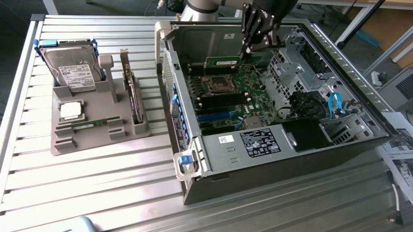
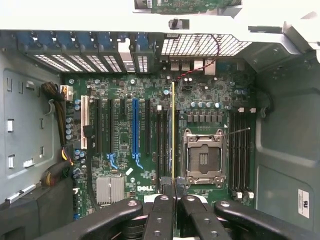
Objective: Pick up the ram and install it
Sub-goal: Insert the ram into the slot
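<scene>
Slatted metal table (image 1: 96,193) carries an open computer case (image 1: 219,159), with a grey parts tray (image 1: 96,142) at its 9 o'clock in the exterior view. Gripper (image 1: 247,50) hangs over the case's 12 o'clock end, fingers clamped on the ram (image 1: 226,62). Wrist view: gripper (image 2: 173,192) pinches the ram (image 2: 173,130) edge-on, lined along the black memory slots (image 2: 161,145) just beside the empty processor socket (image 2: 202,157). Contact with a slot: can't tell. Tray holds a hard drive (image 1: 74,67), processor chip (image 1: 71,110) and expansion card (image 1: 132,92).
</scene>
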Controlling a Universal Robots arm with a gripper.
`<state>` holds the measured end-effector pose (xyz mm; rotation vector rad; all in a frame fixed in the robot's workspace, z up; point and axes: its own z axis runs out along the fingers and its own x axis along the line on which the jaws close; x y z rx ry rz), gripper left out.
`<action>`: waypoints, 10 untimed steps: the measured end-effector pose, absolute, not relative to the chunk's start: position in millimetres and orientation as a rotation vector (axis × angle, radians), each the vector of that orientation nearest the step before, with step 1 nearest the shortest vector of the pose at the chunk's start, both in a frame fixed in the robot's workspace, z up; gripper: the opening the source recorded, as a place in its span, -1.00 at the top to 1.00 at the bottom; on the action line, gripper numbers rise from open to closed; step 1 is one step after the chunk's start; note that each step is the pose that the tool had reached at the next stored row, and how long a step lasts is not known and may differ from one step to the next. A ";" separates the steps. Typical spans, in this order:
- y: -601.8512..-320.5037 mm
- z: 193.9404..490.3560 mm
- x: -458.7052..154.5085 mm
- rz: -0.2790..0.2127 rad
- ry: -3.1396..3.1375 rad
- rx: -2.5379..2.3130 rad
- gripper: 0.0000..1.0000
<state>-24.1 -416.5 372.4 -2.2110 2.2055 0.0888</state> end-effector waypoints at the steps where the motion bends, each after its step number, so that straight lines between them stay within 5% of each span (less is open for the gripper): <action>1: -416.5 371.5 -24.1 0.089 2.205 -2.211 0.76; 10: -416.5 362.2 -24.1 0.089 2.205 -2.211 0.76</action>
